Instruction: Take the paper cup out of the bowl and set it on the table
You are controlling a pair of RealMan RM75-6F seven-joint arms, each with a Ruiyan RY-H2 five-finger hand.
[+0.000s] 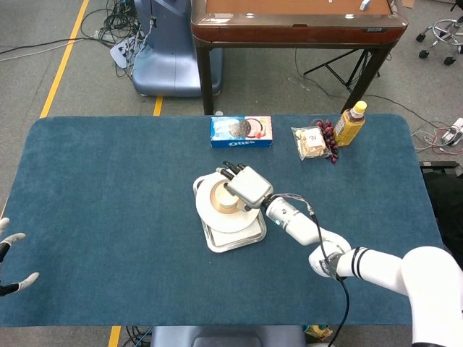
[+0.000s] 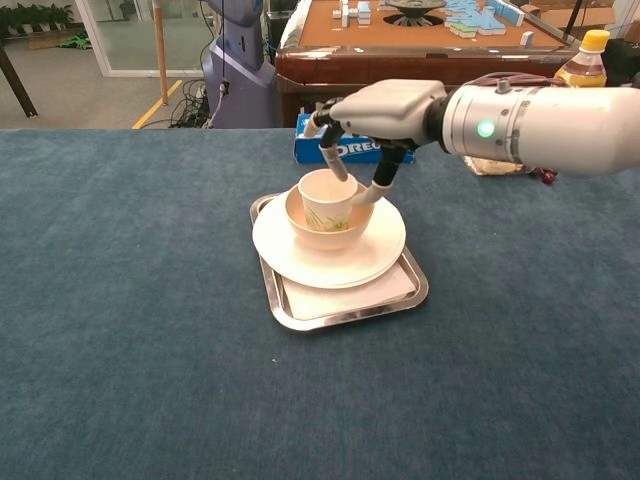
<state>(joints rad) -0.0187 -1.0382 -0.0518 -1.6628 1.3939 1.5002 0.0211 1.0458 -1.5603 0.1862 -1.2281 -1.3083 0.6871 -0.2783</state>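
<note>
The white paper cup (image 2: 325,192) stands upright in a cream bowl (image 2: 332,226). The bowl sits on a white plate (image 2: 335,260), which lies on a metal tray (image 2: 352,306) at mid-table. My right hand (image 2: 380,108) hovers just above the cup. Its fingers (image 2: 335,165) hang down spread, over the cup's rim and right side, and I see no grip. In the head view the right hand (image 1: 246,186) hides part of the cup (image 1: 221,199). My left hand (image 1: 11,264) is open and empty at the table's near left edge.
An Oreo box (image 1: 241,131) lies behind the tray. At the far right stand a wrapped snack (image 1: 312,142), some grapes (image 1: 330,134) and a yellow bottle (image 1: 349,124). A brown table (image 1: 296,18) stands beyond the blue tabletop (image 1: 108,188).
</note>
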